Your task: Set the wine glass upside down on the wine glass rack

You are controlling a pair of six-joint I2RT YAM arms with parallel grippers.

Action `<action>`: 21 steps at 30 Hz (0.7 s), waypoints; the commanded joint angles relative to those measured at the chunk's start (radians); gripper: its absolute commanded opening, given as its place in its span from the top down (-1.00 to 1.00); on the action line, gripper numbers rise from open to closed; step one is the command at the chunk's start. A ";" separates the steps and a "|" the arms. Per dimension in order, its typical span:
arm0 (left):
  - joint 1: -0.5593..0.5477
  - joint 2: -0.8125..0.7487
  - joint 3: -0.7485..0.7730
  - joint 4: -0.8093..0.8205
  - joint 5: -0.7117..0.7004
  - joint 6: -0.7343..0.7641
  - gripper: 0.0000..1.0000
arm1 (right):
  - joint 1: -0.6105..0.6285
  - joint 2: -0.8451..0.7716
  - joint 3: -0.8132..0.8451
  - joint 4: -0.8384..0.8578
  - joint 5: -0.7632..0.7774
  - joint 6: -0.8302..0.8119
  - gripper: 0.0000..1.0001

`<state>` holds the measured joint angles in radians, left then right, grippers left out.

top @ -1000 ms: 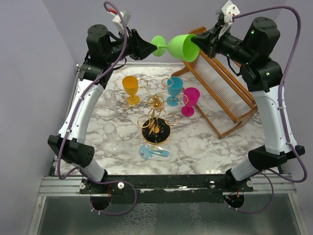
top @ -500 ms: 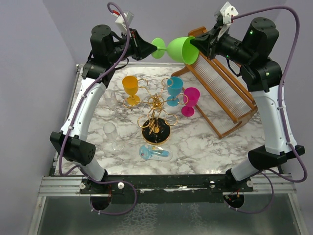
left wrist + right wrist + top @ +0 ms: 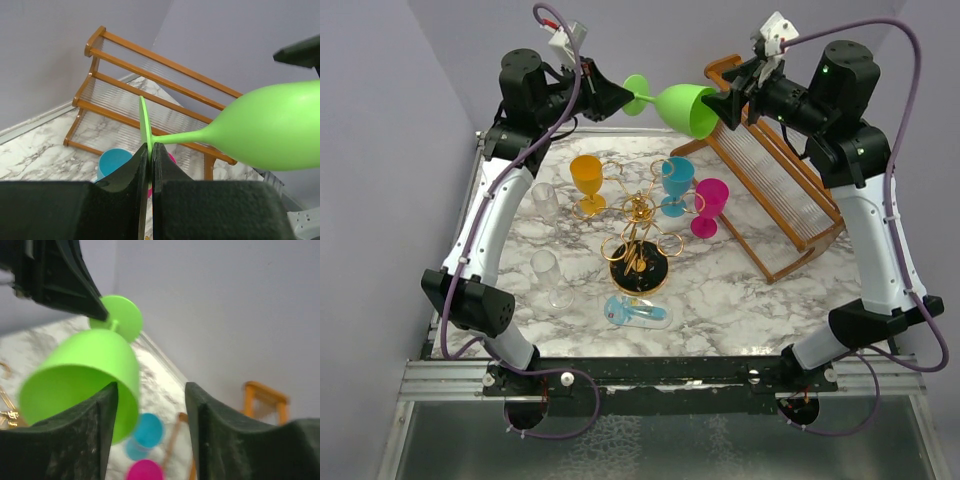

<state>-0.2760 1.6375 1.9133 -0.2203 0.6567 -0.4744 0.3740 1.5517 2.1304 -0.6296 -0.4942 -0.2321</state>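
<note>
The green wine glass (image 3: 685,108) lies on its side in the air, stem level, high over the far edge of the bench (image 3: 730,290). The left tool (image 3: 620,97) is pressed together on the thin disc of the foot (image 3: 144,125), which stands edge-on between its fingers (image 3: 125,177). From there the stem and bowl (image 3: 270,132) run out to that tool's right. The left arm is raised, its elbow bent and its forearm reaching inward.

The right tool (image 3: 725,105) meets the glass from the opposite side at the bowl's rim, with its arm raised likewise. Its fingers are spread wide (the bench with the blue and magenta glasses shows between them in the right wrist view). One finger (image 3: 100,440) overlaps the rim of the bowl (image 3: 90,365), but whether it touches cannot be told.

Well below both tools, toward the arm bases, the gold wine glass rack (image 3: 638,240) stands mid-bench on its round black base. A yellow glass (image 3: 587,178), a blue glass (image 3: 677,178) and a magenta glass (image 3: 710,202) stand near its far ring arms. Under the right tool slants the wooden rack (image 3: 770,190). Two clear glasses (image 3: 550,275) stand below the left tool, left of the gold rack.
</note>
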 commanded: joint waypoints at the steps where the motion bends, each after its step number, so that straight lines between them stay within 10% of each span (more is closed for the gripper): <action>1: 0.054 -0.038 0.048 -0.021 -0.034 0.023 1.00 | 0.005 -0.052 -0.033 0.004 0.079 -0.065 -0.43; 12: 0.147 -0.096 0.113 -0.178 -0.454 0.454 1.00 | 0.006 -0.140 -0.164 -0.021 0.199 -0.179 -0.93; 21: -0.014 -0.091 0.139 -0.197 -0.912 1.003 1.00 | 0.006 -0.161 -0.208 -0.033 0.177 -0.216 -0.93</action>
<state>-0.2123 1.5578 2.0251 -0.4129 0.0223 0.1928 0.3740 1.4082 1.9381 -0.6403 -0.3298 -0.4202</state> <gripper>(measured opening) 0.062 0.966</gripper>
